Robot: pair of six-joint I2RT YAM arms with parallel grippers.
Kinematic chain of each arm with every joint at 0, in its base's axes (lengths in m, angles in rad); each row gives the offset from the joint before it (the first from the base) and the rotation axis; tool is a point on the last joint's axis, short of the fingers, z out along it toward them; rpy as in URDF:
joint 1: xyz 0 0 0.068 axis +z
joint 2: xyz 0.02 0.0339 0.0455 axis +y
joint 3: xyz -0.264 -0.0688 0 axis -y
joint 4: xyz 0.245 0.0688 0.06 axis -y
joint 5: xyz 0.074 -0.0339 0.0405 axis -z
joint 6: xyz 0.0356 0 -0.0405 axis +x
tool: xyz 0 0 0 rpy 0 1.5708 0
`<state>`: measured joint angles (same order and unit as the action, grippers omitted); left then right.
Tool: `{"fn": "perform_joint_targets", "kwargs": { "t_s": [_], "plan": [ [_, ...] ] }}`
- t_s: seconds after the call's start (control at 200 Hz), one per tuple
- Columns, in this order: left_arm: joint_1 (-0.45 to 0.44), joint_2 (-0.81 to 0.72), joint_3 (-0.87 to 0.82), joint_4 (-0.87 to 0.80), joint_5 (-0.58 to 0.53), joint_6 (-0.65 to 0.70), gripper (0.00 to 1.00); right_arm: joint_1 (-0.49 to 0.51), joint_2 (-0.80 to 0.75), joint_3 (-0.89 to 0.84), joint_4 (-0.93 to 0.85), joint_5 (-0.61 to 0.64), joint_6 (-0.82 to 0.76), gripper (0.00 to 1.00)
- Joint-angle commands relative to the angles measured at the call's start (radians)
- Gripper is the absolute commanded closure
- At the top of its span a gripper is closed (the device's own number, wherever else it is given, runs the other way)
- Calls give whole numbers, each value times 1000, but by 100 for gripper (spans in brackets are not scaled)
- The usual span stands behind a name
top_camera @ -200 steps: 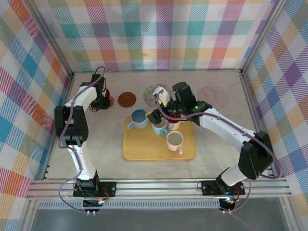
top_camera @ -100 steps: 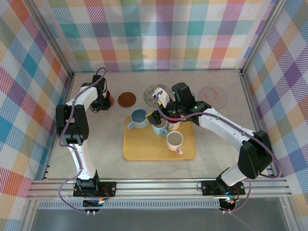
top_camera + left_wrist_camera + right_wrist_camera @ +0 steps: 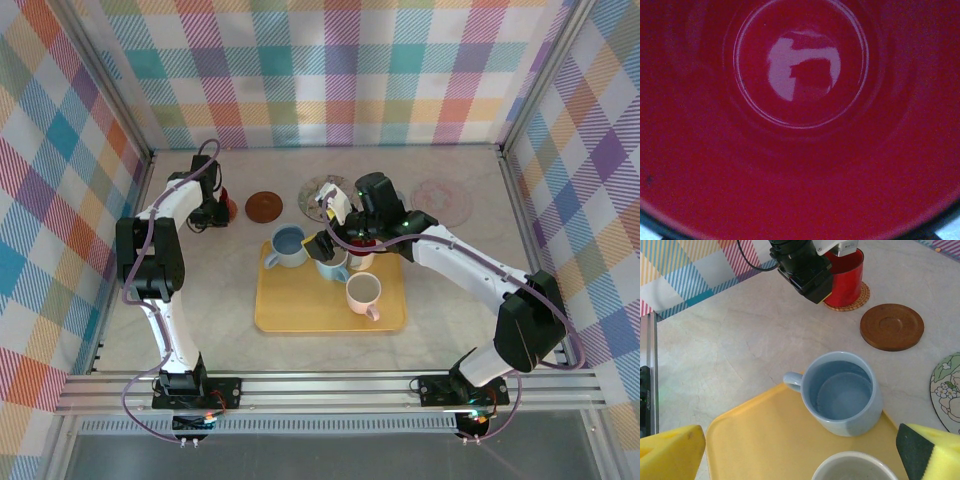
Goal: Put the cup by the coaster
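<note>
A red cup (image 3: 229, 207) stands upright on a small woven coaster (image 3: 861, 296) at the far left, a little to the left of a round brown coaster (image 3: 892, 326). My left gripper (image 3: 214, 210) is at the cup's rim, and its black body (image 3: 807, 270) covers the cup's left side. The left wrist view looks straight down into the glossy red inside (image 3: 800, 75) of the cup. Its fingers are partly open. My right gripper (image 3: 800, 450) hangs open above a blue cup (image 3: 845, 392) on the yellow tray (image 3: 760, 440), its yellow foam fingers (image 3: 670, 450) wide apart.
The tray (image 3: 300, 310) also carries a teal cup (image 3: 332, 266) and a white cup (image 3: 363, 292). A floral coaster (image 3: 320, 192) and a pink coaster (image 3: 442, 200) lie at the back. Checked walls close in the left, back and right sides.
Both arms have shifted only slightly in place. The red cup stays on its woven coaster.
</note>
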<state>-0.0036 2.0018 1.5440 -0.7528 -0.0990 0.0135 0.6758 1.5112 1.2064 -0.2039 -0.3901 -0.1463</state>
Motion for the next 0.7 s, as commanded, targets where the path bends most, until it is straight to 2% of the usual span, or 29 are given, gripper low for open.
{"fn": "perform_joint_targets", "kwargs": {
  "t_s": [0.0, 0.155, 0.33, 0.59, 0.695],
  "plan": [
    [11, -22, -5, 3, -8, -1, 66, 8, 7, 29, -15, -15, -23, 1],
    [11, -28, -5, -3, -26, 1, 60, 8, 4, 29, -17, -13, -26, 1],
    [11, -48, 3, -9, -32, 3, 37, 9, 0, 29, -25, -15, -31, 1],
    [13, -81, 35, -41, -50, 2, 20, 9, -17, 23, -30, -6, -40, 1],
    [12, -107, 49, -54, -57, -7, 15, 9, -27, 14, -21, -6, -39, 1]
  ]
}}
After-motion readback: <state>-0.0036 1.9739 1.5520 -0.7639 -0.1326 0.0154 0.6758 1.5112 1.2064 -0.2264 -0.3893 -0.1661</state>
